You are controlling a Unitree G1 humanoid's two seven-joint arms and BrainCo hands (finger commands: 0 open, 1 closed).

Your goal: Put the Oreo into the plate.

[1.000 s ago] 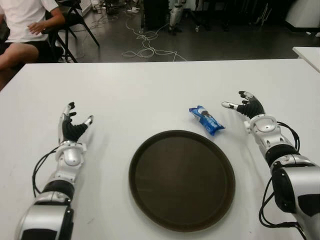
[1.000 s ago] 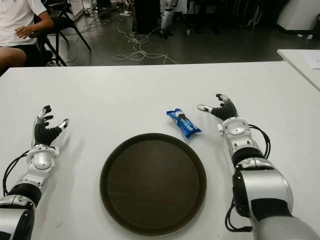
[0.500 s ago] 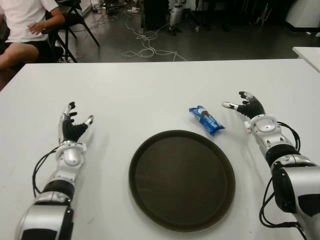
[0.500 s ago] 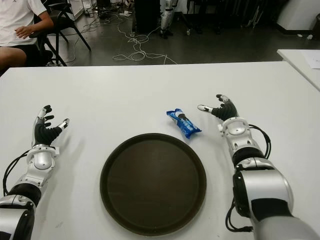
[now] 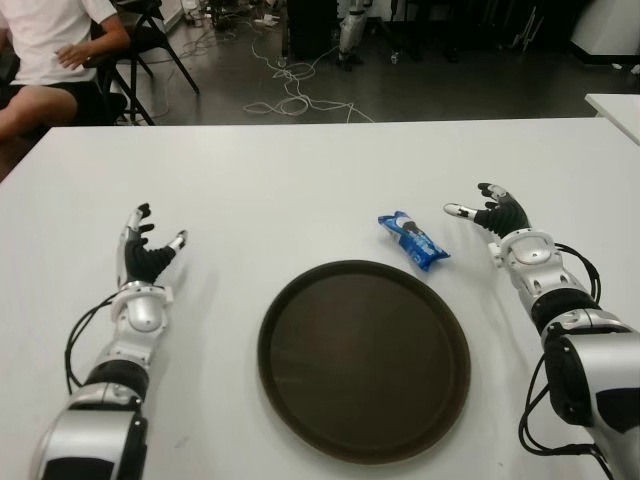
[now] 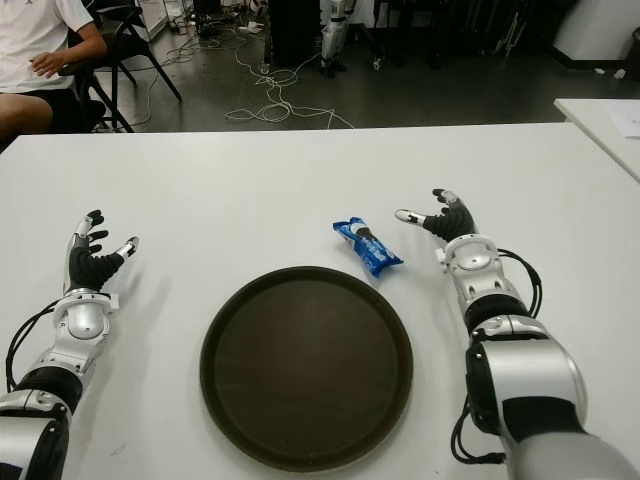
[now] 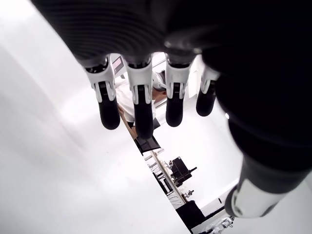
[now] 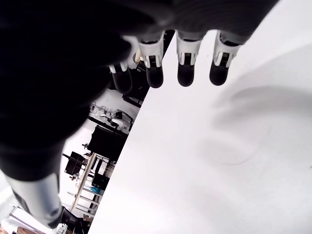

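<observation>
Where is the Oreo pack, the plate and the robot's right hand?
Oreo pack [image 5: 413, 240]: left eye view, middle of the blue wrapper.
Plate [image 5: 300, 300]: left eye view, far-left rim.
Right hand [image 5: 500, 213]: left eye view, middle of the hand.

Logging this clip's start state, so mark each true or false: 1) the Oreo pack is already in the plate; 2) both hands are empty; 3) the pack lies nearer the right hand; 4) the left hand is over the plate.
1) False. The Oreo pack lies on the table, just beyond the plate rim.
2) True. The left hand and right hand hold nothing, fingers spread.
3) True. It lies just left of the right hand.
4) False. The left hand shows well left of the plate.
</observation>
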